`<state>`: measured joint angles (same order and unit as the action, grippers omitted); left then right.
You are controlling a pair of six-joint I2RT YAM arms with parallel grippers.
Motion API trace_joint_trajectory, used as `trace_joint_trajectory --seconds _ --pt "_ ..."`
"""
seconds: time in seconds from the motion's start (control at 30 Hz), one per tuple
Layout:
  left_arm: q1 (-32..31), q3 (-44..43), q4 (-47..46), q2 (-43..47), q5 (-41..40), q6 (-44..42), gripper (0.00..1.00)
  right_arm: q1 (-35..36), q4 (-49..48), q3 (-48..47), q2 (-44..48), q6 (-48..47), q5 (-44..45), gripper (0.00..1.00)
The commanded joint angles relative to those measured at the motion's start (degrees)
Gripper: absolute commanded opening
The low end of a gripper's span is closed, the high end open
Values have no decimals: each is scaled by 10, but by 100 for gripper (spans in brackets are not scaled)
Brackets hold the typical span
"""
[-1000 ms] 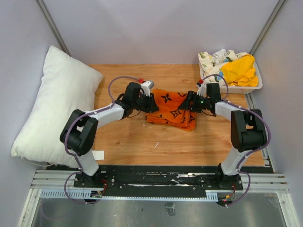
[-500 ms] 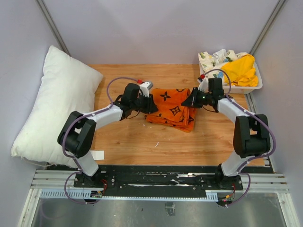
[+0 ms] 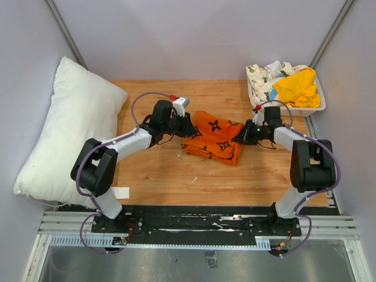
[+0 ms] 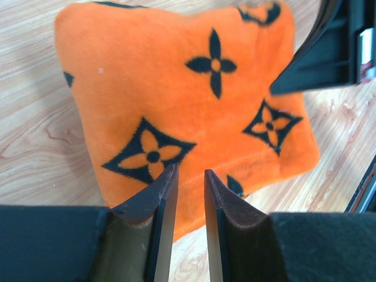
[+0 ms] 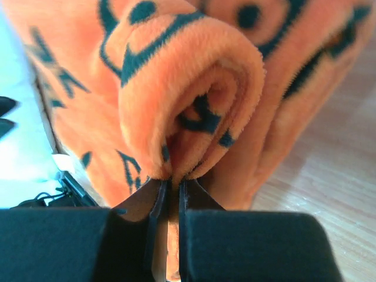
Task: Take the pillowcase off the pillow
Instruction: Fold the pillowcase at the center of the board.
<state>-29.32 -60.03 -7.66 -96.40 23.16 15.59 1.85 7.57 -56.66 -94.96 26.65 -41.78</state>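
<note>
Where it folds, pillowcase edge pinched in right claw, left claw part open over opposite edge

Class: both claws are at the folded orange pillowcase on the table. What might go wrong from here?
1. The right claw pinches only a thin fold of the pillowcase; plush fabric may slip free.
2. The left claw is part open over the opposite edge, not gripping it; pulling now could tug it from the right claw.

Pillowcase between both arms — pillow left.
</note>
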Motion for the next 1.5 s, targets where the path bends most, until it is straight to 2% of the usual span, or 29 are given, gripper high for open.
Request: trace_joint_trajectory --seconds 0.0,0.07,0.13,0.23,0.3,0.37,0.47,0.57,0.6,0.63,0.73,0.77,0.8,0.87,1.03,1.17,1.33,1.47 --pt "4 -26 -19 -13 1 3 29 -1 -8 32 -31 10 5 2" --pt "4 -34 -17 -18 1 3 30 -1 8 29 -49 1 20 6" --pt "4 -46 -14 -21 1 3 30 -2 21 24 -63 -2 30 16" --pt "4 -60 -11 -21 -2 3 31 -1 26 23 -44 -2 58 51" --pt "4 -67 -11 -20 -8 2 32 1 41 18 -9 -9 94 68" --pt "3 -74 -14 -17 -15 3 34 7 61 7 37 -21 134 75" --pt "2 -73 -38 -14 -15 11 35 20 74 -4 116 -26 191 79" --pt "-6 -74 -63 -15 -6 18 34 43 58 -5 175 -24 235 75" --pt "-18 -85 -84 -27 3 23 29 68 8 5 196 -17 228 49" --pt "-22 -87 -99 -33 10 30 27 76 -21 11 193 -9 213 35" --pt "-26 -86 -184 -69 52 74 10 82 -89 10 139 30 151 5" --pt "-26 -83 -220 -83 68 92 5 83 -103 4 115 40 135 2" --pt "-26 -77 -261 -98 81 112 2 82 -122 1 91 51 121 1" --pt "-27 -75 -333 -139 102 141 0 82 -153 -4 51 64 107 1" --pt "-16 -91 -346 -237 51 144 0 56 -183 -7 -22 66 97 1" --pt "16 -51 -386 -254 5 194 0 14 -232 36 -46 92 76 1" --pt "25 -71 -304 -246 -44 159 0 4 -242 68 -58 90 81 1" --pt "32 -77 -283 -233 -66 144 2 4 -252 77 -58 96 75 1"
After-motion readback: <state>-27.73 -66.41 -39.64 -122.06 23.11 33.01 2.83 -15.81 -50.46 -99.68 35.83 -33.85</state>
